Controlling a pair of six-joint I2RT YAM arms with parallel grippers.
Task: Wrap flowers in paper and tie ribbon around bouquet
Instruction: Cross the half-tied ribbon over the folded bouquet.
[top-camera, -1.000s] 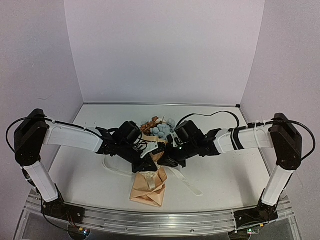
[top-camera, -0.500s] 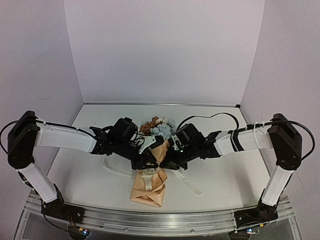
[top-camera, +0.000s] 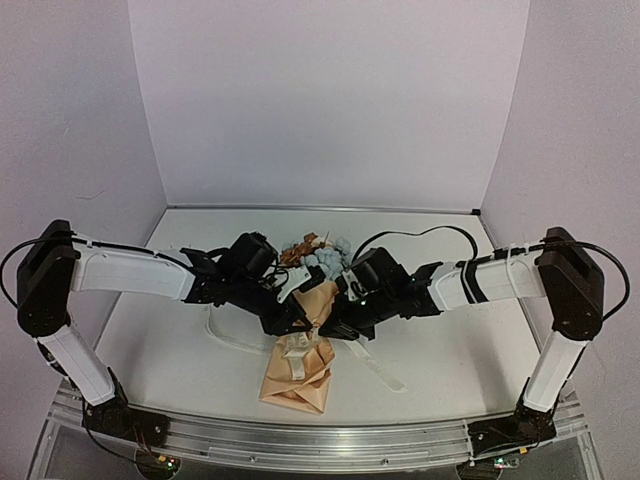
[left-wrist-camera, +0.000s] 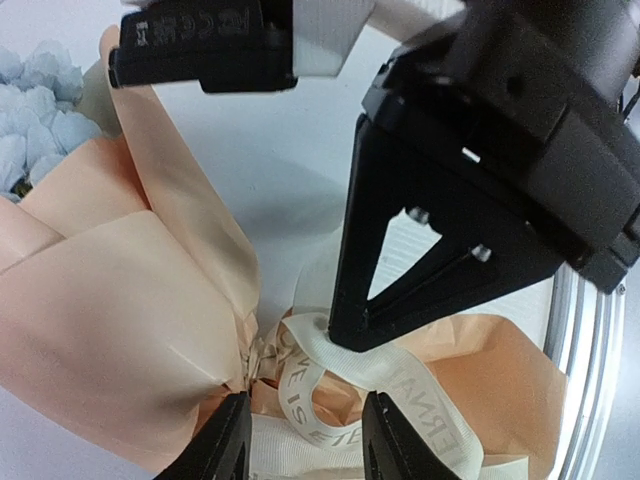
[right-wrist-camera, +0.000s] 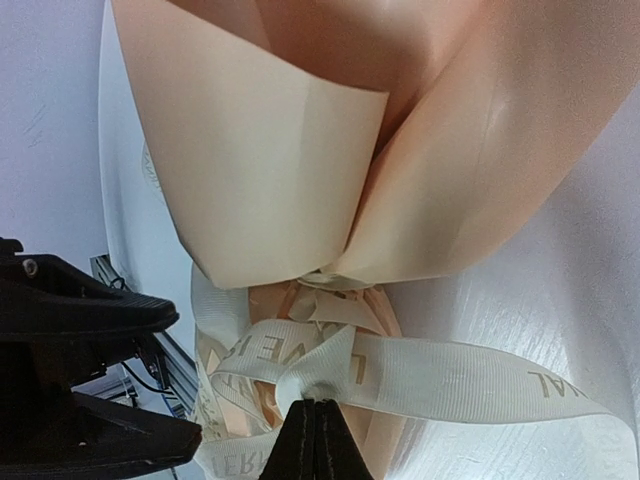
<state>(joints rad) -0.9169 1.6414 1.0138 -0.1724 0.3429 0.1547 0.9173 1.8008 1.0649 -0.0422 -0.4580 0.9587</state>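
Tan paper bouquet (top-camera: 298, 372) lies at the lower centre of the worktop (top-camera: 455, 345). The right hand (right-wrist-camera: 315, 410) pinches the cream ribbon (right-wrist-camera: 440, 378) at its knot. The left hand (left-wrist-camera: 305, 408) stands parted, narrowly, around it.

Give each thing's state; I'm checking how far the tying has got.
Bouquet: wrapped, lying on the table, cinched at the waist.
Ribbon: looped round the bouquet, two tails trailing.
Left gripper: open over the ribbon.
Right gripper: shut on the ribbon.
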